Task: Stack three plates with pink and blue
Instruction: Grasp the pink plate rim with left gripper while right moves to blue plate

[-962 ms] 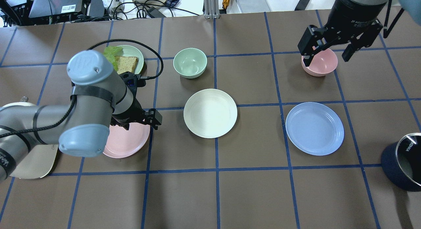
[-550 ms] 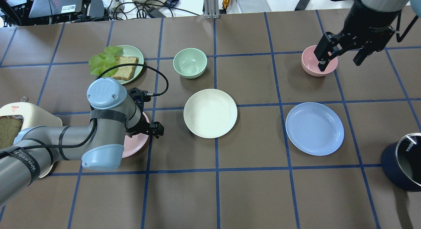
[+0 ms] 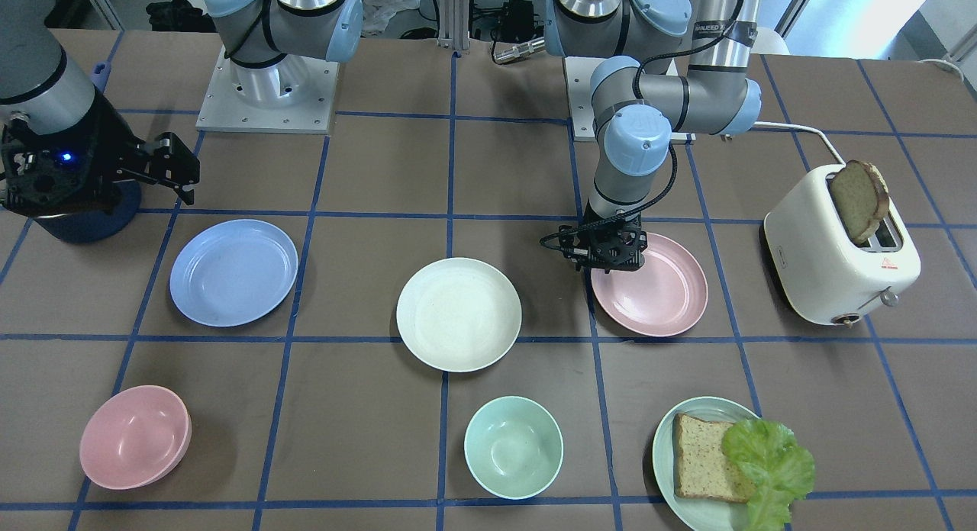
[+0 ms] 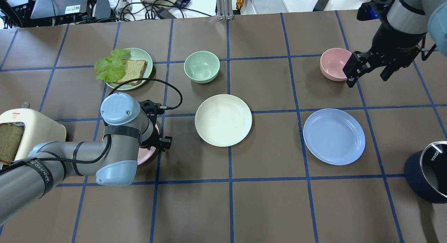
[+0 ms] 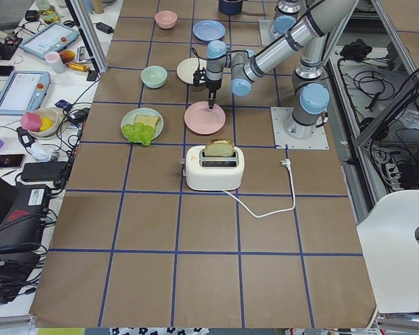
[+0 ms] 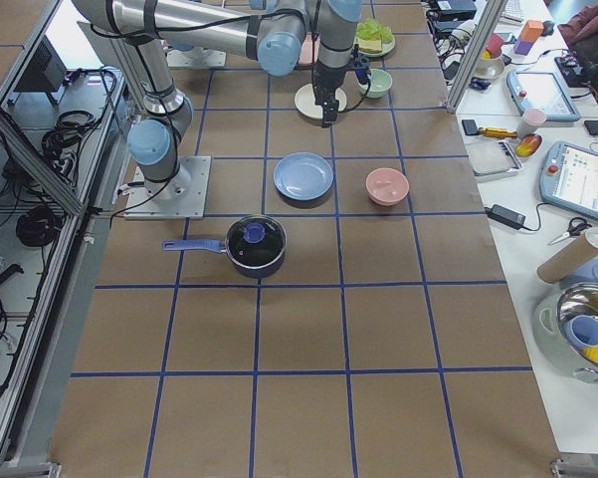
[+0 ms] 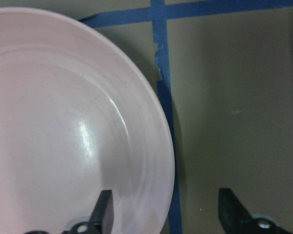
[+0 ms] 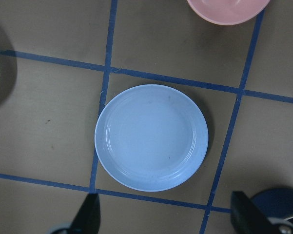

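Observation:
The pale pink plate (image 3: 652,287) lies on the table, mostly hidden under my left arm in the overhead view (image 4: 145,155). My left gripper (image 7: 168,219) is open and low over the plate's edge (image 3: 607,250). One finger is over the plate (image 7: 63,122) and the other is over the table outside the rim. The cream-white plate (image 4: 223,120) lies at the centre. The light blue plate (image 4: 334,136) lies to the right and shows in the right wrist view (image 8: 151,137). My right gripper (image 4: 368,73) is open, empty and high beside the pink bowl (image 4: 333,64).
A mint bowl (image 4: 202,66) and a mint-green plate with bread and lettuce (image 4: 127,66) stand at the back left. A white toaster holding bread (image 3: 839,256) stands next to the pink plate. A dark pot (image 4: 427,176) stands at the right edge.
My left arm has drawn in and come down over the pink plate's right edge. My right gripper has moved right, off the pink bowl.

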`<state>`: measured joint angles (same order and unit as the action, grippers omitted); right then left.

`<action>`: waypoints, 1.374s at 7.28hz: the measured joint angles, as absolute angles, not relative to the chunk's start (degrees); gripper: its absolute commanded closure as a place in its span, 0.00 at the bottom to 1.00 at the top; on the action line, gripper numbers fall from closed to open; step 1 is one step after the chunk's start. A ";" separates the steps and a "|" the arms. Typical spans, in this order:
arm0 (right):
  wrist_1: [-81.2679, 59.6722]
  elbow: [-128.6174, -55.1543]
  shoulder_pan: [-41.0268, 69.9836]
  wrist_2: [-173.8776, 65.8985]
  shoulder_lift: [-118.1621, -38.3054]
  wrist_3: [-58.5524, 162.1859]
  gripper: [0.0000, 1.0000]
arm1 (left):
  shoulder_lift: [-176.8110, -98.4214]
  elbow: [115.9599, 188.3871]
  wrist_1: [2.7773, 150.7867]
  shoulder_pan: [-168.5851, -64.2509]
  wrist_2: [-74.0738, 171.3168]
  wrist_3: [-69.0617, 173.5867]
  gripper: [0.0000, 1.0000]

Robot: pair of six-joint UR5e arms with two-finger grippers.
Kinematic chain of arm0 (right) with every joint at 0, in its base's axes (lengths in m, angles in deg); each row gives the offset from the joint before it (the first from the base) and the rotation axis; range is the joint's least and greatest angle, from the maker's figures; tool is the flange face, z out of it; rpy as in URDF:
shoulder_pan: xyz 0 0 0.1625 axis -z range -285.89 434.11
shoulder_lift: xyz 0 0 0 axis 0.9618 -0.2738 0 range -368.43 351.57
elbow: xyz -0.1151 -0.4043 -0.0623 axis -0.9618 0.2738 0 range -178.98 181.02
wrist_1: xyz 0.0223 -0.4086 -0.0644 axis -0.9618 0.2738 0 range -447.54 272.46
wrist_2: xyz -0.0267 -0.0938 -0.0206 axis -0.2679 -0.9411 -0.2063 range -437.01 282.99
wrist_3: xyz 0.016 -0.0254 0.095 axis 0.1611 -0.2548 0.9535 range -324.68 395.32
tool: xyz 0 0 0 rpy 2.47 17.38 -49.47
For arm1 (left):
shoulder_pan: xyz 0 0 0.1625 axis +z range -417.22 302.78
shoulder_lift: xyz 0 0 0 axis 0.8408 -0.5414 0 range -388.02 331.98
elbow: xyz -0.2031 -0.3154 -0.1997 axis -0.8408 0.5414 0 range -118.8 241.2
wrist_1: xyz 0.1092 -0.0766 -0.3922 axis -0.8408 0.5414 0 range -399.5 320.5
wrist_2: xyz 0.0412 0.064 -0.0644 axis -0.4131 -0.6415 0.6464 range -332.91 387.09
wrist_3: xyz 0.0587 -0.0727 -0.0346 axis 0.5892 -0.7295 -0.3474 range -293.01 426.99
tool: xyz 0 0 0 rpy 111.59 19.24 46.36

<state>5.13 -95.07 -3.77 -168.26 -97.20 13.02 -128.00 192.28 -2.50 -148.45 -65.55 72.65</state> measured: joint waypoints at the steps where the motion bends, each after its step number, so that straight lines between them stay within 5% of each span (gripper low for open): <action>1: 7.63 -97.54 -2.50 -168.26 -97.18 11.25 0.06 | -128.08 192.30 -2.72 -148.45 -65.53 73.29 1.00; 7: 27.57 -113.94 6.75 -167.66 -95.43 1.72 0.14 | -127.57 190.51 -3.64 -149.59 -65.23 72.70 1.00; 10: 30.39 -115.81 8.19 -167.38 -92.87 1.96 0.18 | -127.75 182.70 2.94 -154.91 -65.05 66.28 1.00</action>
